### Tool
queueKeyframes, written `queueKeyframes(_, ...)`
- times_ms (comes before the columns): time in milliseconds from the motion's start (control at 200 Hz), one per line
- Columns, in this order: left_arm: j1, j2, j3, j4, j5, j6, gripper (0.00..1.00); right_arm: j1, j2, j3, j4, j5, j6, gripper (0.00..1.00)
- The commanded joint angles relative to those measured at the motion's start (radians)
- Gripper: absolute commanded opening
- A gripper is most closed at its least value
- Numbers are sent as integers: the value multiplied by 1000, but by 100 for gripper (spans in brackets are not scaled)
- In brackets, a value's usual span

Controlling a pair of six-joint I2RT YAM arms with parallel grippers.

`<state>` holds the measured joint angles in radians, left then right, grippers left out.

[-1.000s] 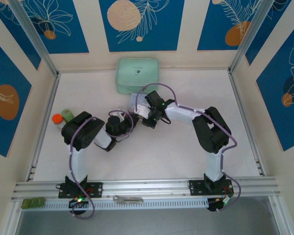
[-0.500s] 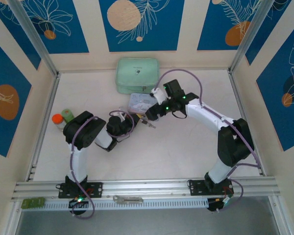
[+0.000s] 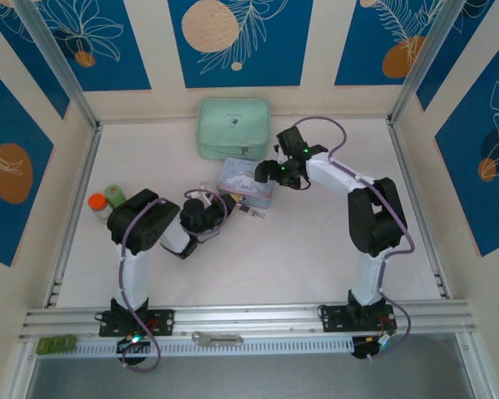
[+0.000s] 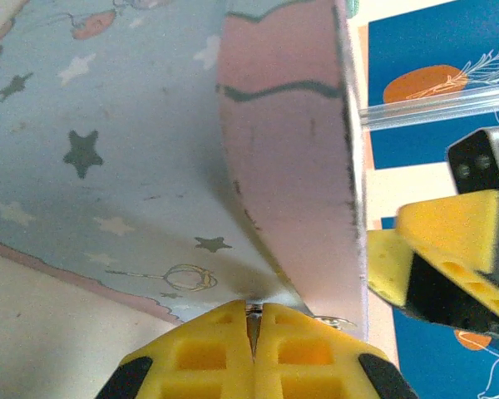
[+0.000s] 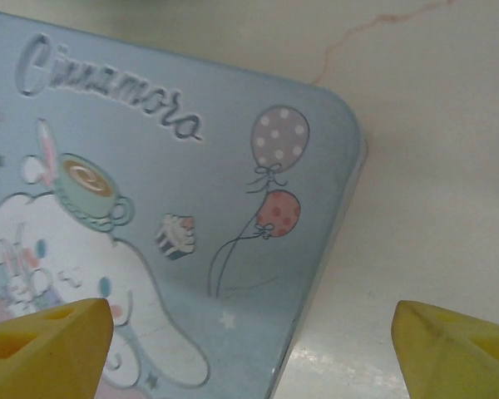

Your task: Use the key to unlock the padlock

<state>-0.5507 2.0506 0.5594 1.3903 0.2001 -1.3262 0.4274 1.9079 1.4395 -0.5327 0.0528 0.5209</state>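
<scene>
My left gripper [image 3: 231, 205] is shut on a thin silvery metal sliver [image 4: 254, 312], right against the light-blue cartoon tin [image 4: 108, 166]. A small metal ring [image 4: 337, 320] pokes out beside the fingers. In the top view a tiny dark and silvery thing [image 3: 251, 213] lies at those fingertips. It is too small to tell padlock from key. My right gripper [image 3: 272, 172] hangs open above the tin's right corner [image 5: 316, 166], and its fingers [image 5: 46, 349] hold nothing.
A mint-green case [image 3: 233, 129] lies behind the tin. Two small bottles, orange-capped [image 3: 97, 202] and green-capped [image 3: 115, 194], stand at the left wall. A grey metal tool [image 3: 216, 338] rests on the front rail.
My right gripper has opened and moved from the left gripper's fingertips up and to the right, over the tin's right end. The left arm has stayed still and shut.
</scene>
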Motion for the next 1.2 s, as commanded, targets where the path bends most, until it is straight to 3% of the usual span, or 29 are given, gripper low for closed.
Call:
queueKeyframes(0,-3,-4,-17,18,-31,25,0,11,8,9,-2,31,83,87)
queueKeyframes(275,-1,-20,-36,18,-55,28,0,20,40,1,-5,78,108,86)
queueKeyframes(980,-5,-94,-86,18,-258,22,0,16,35,-62,-15,130,130,85)
queueKeyframes(1195,-5,-105,-95,18,-204,22,0,14,33,-50,-10,124,121,84)
